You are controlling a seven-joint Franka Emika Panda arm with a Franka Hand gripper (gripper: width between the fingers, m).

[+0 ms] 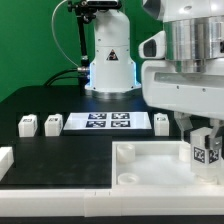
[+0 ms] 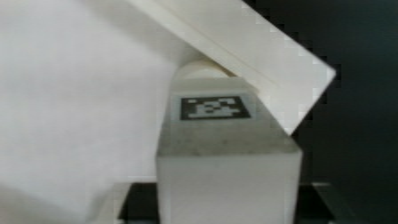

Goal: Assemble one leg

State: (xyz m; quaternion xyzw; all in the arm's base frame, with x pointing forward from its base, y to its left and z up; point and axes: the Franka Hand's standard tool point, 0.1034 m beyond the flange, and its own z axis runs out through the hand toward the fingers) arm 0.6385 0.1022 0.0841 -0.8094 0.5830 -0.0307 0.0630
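A white tagged leg (image 1: 208, 153) is clamped in the closed gripper (image 1: 204, 138), held at a corner of the white tray (image 1: 140, 160) on the black surface (image 1: 60, 150).

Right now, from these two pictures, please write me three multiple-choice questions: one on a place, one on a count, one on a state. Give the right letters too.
1. Where is the held leg?
A. on top of the arm's base
B. over the white tray, on the exterior view's right
C. off the table's edge

2. How many loose legs lie on the black table?
A. one
B. three
C. six

3. How is the gripper?
A. wide open and empty
B. out of view
C. shut on a leg

Answers:
1 B: the tagged leg hangs within the tray's outline.
2 B: two lie on the exterior view's left of the marker board, one on its right.
3 C: its fingers sit on both sides of the leg.
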